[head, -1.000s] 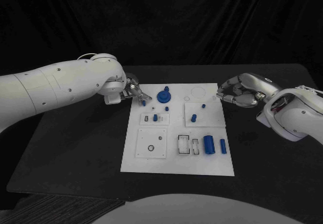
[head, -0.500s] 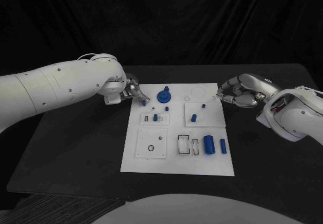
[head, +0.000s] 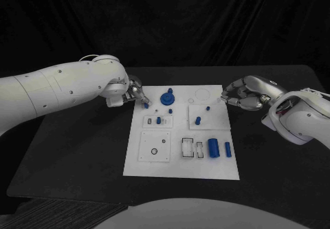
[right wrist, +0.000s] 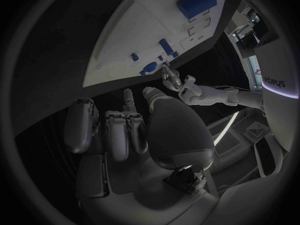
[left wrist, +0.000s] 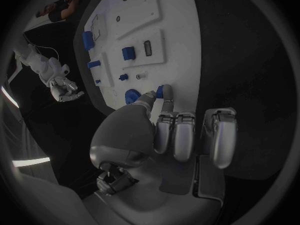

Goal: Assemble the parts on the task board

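Note:
The white task board (head: 180,167) lies in the middle of the black table. My left hand (head: 129,95) hovers at the board's far left corner just above a small blue part (head: 146,106), holding nothing; in the left wrist view that part (left wrist: 160,91) sits at the fingertips of the hand (left wrist: 172,130), on the board near its edge (left wrist: 184,80). My right hand (head: 243,98) hangs beside the board's far right edge, fingers curled in, nothing in it (right wrist: 125,130). A round blue part with a peg (head: 167,98) stands near the left hand.
Small blue pegs (head: 197,120) stand in the board's middle plates. A blue cylinder (head: 214,147) and a blue rod (head: 227,150) lie at the near right, beside empty rectangular slots (head: 187,147). Bare black table surrounds the board on all sides.

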You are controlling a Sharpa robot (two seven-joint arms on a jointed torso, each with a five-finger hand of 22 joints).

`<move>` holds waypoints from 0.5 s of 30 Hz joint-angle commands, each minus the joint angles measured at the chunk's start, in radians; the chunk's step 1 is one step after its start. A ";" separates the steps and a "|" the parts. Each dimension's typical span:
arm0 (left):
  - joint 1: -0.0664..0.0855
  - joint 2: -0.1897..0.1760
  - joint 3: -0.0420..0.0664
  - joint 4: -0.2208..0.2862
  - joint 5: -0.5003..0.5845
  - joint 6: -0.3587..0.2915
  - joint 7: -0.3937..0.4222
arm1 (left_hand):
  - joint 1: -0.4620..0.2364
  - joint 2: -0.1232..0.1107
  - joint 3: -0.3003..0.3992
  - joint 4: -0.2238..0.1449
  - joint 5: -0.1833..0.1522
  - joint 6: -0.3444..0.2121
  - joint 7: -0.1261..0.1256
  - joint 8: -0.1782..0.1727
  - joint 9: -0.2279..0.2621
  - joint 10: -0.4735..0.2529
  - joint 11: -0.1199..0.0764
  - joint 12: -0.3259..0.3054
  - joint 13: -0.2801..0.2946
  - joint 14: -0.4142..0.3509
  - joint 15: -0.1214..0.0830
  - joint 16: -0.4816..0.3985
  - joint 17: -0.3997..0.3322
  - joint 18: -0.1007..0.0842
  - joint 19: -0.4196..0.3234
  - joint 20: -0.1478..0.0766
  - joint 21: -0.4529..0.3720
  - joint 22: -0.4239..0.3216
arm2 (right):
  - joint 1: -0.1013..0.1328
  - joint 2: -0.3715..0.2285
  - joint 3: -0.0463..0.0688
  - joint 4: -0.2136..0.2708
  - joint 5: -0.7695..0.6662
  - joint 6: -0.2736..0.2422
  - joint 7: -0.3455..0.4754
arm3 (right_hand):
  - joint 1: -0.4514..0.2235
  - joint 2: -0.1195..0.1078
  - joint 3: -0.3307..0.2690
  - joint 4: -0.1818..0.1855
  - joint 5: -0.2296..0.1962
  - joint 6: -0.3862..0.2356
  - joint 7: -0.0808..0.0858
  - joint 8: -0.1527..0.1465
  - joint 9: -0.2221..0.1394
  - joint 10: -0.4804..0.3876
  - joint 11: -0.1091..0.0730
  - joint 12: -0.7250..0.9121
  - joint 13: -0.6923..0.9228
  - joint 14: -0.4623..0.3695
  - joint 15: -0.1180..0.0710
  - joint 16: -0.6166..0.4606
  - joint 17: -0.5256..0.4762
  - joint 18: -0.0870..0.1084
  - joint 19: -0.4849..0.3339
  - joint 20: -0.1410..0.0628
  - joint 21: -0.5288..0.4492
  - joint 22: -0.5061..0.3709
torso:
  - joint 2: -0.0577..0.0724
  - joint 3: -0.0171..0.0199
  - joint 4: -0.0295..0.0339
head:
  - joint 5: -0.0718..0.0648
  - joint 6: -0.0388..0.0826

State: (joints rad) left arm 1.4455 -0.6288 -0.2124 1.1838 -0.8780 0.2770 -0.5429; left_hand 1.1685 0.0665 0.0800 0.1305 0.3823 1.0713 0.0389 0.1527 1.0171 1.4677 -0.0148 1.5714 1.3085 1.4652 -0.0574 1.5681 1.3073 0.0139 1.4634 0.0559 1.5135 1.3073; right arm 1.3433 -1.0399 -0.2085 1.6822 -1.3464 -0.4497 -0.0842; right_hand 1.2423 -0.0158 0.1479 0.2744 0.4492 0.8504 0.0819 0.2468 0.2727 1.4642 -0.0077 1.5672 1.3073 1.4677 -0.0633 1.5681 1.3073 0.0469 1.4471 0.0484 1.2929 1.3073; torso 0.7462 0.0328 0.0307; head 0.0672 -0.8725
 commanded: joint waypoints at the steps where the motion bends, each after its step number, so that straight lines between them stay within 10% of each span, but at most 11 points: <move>1: -0.002 0.001 0.001 0.001 0.003 0.012 0.016 | 0.014 -0.004 0.033 -0.010 -0.019 -0.010 -0.002 -0.002 0.001 0.103 -0.008 -0.001 0.262 0.106 -0.008 0.003 0.263 0.004 0.063 -0.007 -0.006 0.240 | -0.003 0.001 0.001 -0.001 -0.002 0.003 -0.012 | 0.011 0.000 0.004 0.000 0.005 -0.002 0.005 -0.004 -0.001 0.107 0.001 0.004 0.263 0.103 -0.001 0.003 0.263 0.017 -0.008 0.000 -0.007 0.177 | 0.000 -0.0003 -0.0004 | 0.002 0.000; 15: -0.002 -0.003 0.001 0.003 0.003 0.010 0.018 | -0.011 -0.084 0.268 -0.087 0.058 -0.016 0.002 -0.005 0.011 0.103 -0.009 -0.001 0.262 0.106 -0.007 0.003 0.263 0.003 0.064 -0.009 -0.005 0.241 | -0.003 0.002 0.001 -0.003 -0.002 0.004 -0.012 | 0.018 0.000 0.008 -0.003 0.015 -0.002 0.005 -0.004 -0.002 0.107 0.001 0.004 0.263 0.103 -0.001 0.003 0.263 0.018 -0.009 -0.001 -0.010 0.176 | 0.000 0.0003 0.0008 | 0.003 0.000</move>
State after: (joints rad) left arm 1.4448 -0.6311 -0.2127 1.1840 -0.8780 0.2788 -0.5415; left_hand 1.1561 -0.0046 0.3172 0.0586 0.4384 1.0625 0.0445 0.1522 1.0249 1.4648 -0.0177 1.5714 1.3085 1.4652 -0.0574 1.5681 1.3073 0.0139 1.4671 0.0520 1.5135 1.3073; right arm 1.3427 -1.0379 -0.2085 1.6790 -1.3464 -0.4491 -0.0842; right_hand 1.2517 -0.0171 0.1506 0.2717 0.4607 0.8504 0.0819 0.2468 0.2719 1.4643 -0.0077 1.5672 1.3073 1.4677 -0.0633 1.5681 1.3073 0.0470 1.4471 0.0484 1.2893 1.3073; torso 0.7460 0.0327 0.0306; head 0.0709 -0.8725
